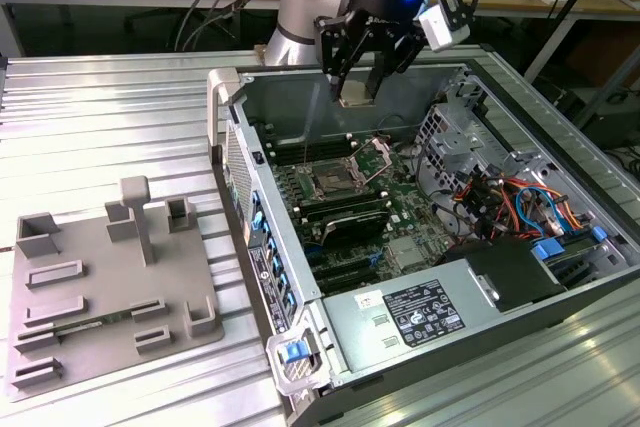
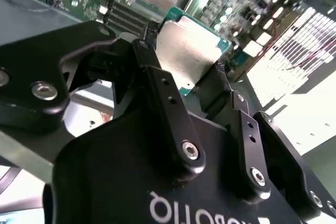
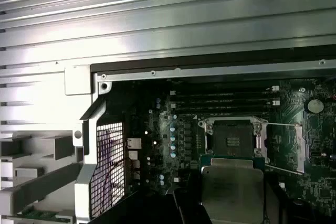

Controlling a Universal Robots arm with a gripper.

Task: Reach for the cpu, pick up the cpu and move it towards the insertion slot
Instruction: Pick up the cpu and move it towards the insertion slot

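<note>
Carrying the cpu [image 1: 355, 99], a small flat square chip w/ a pale silvery metal top and thin green edge, the black gripper [image 1: 360, 82] hangs above the open grey computer case [image 1: 300, 367], over its far wall in the exterior view. The jaws are pinching the chip by its edges: in the second wrist view the dark fingers [image 2: 157, 82] sit against 2 opposite sides of the cpu [image 2: 186, 51], and it is held roughly level, clear of everything below.

Judging by this, reach and pick-up are done; the step in hand is the carry toward the insertion slot [image 1: 332, 184], the square socket w/ shiny metal frame, thin wire lever and dark centre on the green circuit board [image 1: 400, 207]. In the first wrist view the cpu [image 3: 231, 187] sits just beside the insertion slot [image 3: 231, 137], not yet over it, and well above the board. The socket looks uncovered, w/ its frame swung aside.

What the next move calls for, as I read it: a short sideways shift to centre the chip over the dark square, keeping it flat and square to the frame, and staying clear of the wire lever [image 3: 283, 125] and the long black memory slots [image 3: 226, 98] nearby. Grip must hold firm; a tilt or slip at this height would drop the chip onto the board. Off to the exterior view's left, the grey plastic tray [image 1: 100, 287] sits on the ribbed metal tabletop [image 1: 100, 117], well apart from the action.
</note>
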